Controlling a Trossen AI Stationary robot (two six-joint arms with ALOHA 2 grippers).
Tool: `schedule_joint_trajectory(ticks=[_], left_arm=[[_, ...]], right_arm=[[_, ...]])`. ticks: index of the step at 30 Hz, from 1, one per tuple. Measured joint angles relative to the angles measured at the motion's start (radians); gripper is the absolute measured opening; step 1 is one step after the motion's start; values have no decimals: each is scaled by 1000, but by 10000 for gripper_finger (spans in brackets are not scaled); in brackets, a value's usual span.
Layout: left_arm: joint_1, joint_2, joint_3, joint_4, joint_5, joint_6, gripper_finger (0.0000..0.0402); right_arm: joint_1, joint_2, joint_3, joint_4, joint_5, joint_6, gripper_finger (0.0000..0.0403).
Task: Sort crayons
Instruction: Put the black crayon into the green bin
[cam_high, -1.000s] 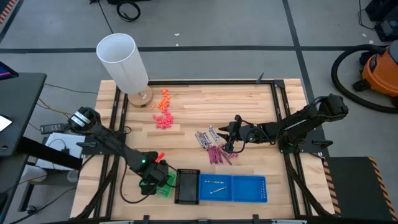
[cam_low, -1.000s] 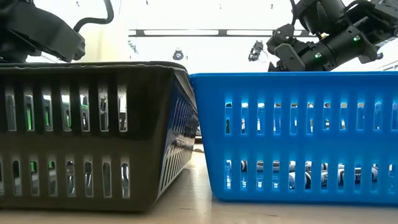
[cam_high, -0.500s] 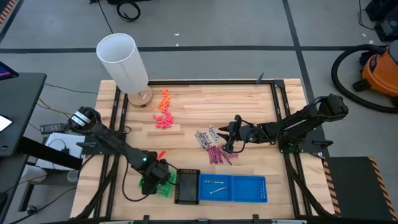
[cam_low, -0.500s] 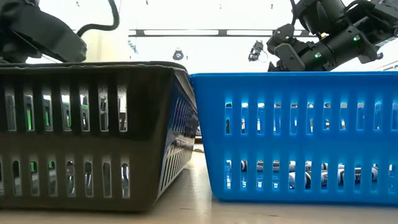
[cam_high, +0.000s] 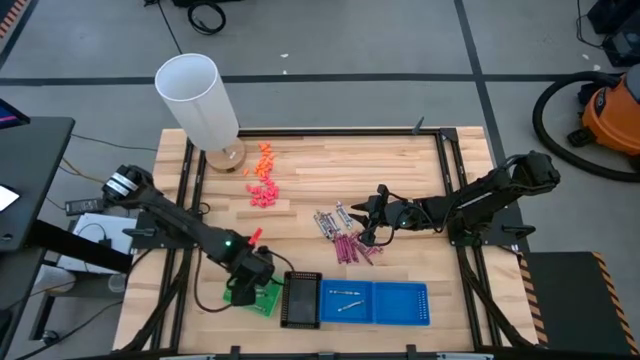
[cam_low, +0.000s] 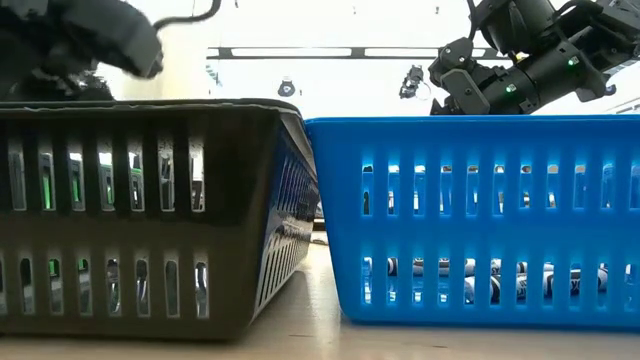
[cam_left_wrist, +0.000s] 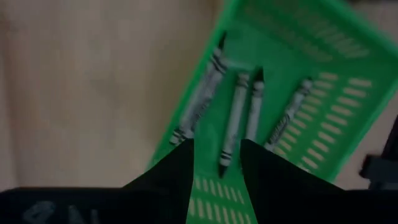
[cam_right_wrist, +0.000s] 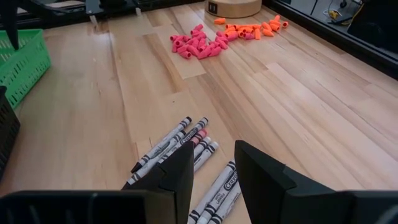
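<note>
Left gripper (cam_high: 252, 283) over green tray (cam_high: 262, 300), fingers spread and empty, right gripper (cam_high: 362, 236) above crayons (cam_high: 340, 232), fingers apart

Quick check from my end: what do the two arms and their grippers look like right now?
Both are dark, near-black jointed arms. The left arm has a pale band near its base, a small green light and a red spot by the wrist. The right arm shows bulky dark joints. The left gripper and right gripper each have two flat, tapered black fingers.

light: even overhead brightness is washing the table (cam_high: 400, 165), shadows staying soft | glare: backlight is blowing out the room beyond the blue tray (cam_low: 480, 220) | blur: green tray (cam_left_wrist: 298, 93) ahead of left claw (cam_left_wrist: 216, 163) is smearing
</note>
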Motion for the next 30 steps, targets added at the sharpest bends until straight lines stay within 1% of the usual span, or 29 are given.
schedule_joint_trajectory(ticks=[3,8,13,18,20,24,30], left_arm=[[0,-43,0,4,-80,6,142],[1,-89,0,31,-264,54,142],[1,-92,0,47,-471,122,142],[11,-92,0,63,-633,137,142],[19,-92,0,82,-673,138,142],[49,-75,0,180,-695,176,142],[93,-5,-1,327,-706,349,142]], right_arm=[[0,0,0,0,0,0,127],[0,0,0,0,1,0,127],[0,0,0,0,2,0,127],[0,0,0,1,2,0,127],[0,0,0,1,2,0,127],[0,0,0,2,3,-4,127],[0,0,0,5,1,-5,127]])
